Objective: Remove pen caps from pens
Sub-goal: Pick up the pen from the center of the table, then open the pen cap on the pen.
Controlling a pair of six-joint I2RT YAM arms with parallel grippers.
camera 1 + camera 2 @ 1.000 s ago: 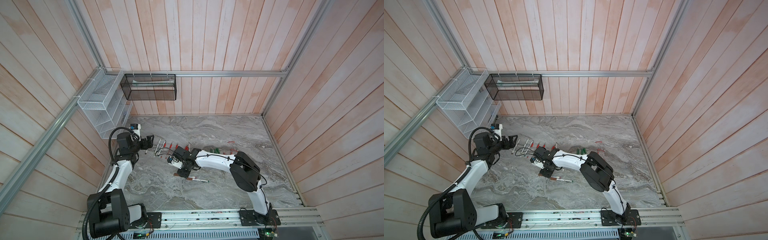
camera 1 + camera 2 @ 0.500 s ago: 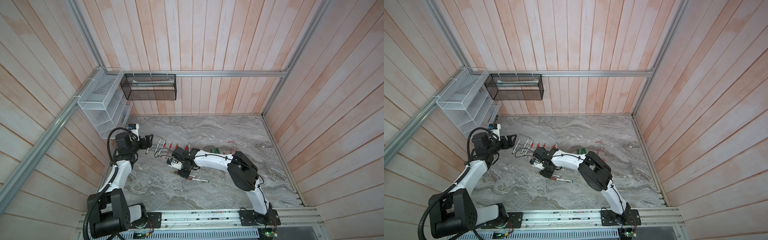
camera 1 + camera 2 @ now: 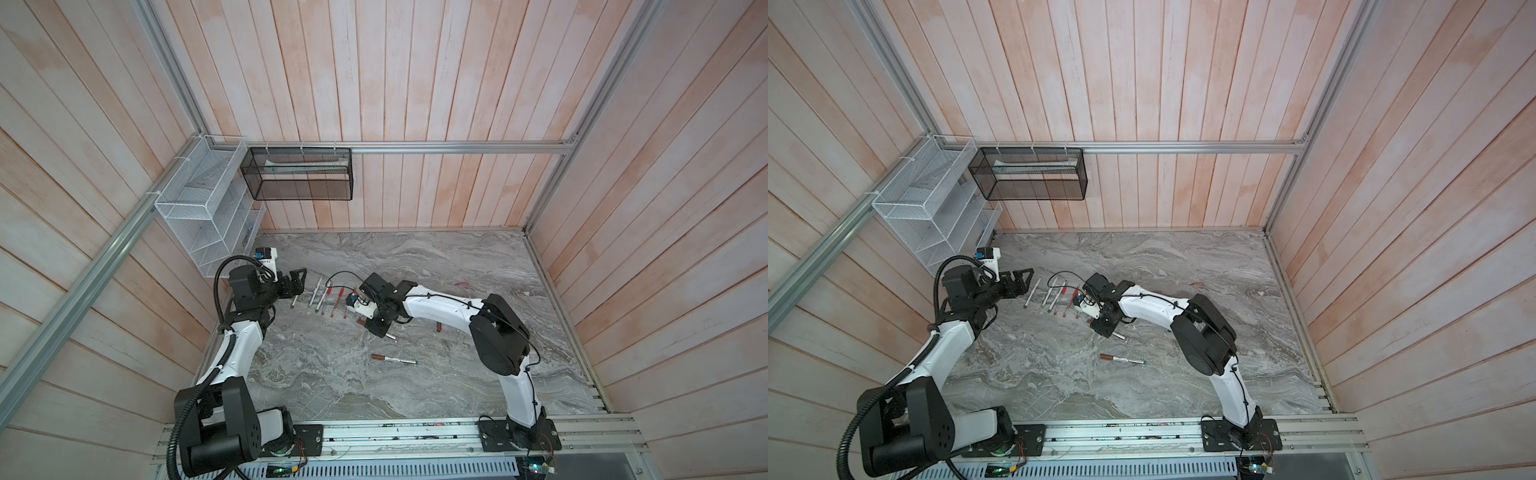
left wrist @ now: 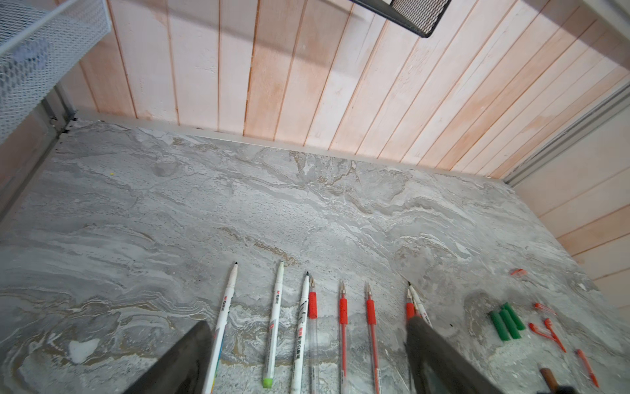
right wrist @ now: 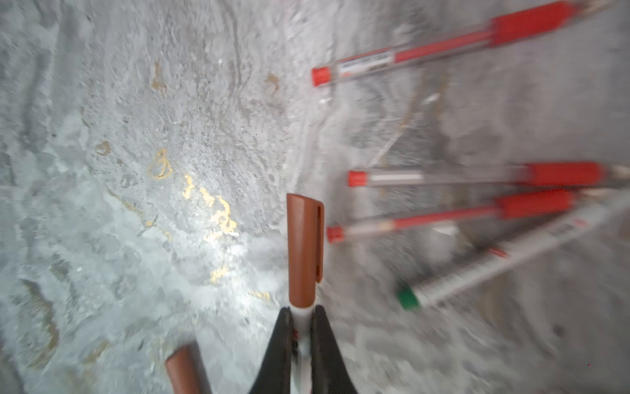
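Near the middle of the tabletop [image 5: 102,170], the right fingers [image 5: 281,344] are clenched on a white marker [image 5: 300,319] just behind its brown cap [image 5: 304,249], which is not yet off. The left fingers [image 4: 433,344] hang spread wide above the row of uncapped pens [image 4: 343,314], well apart from that cap. A pull on the cap could swivel or slide the barrel in so narrow a pinch, and a careless reach could scatter the row.

Blur smears the right wrist view. The barrel behind the fingers is hidden, and I cannot tell whether the marker is clear of the tabletop. Another brown piece [image 5: 184,370] is cut off: loose cap or capped pen, unclear.
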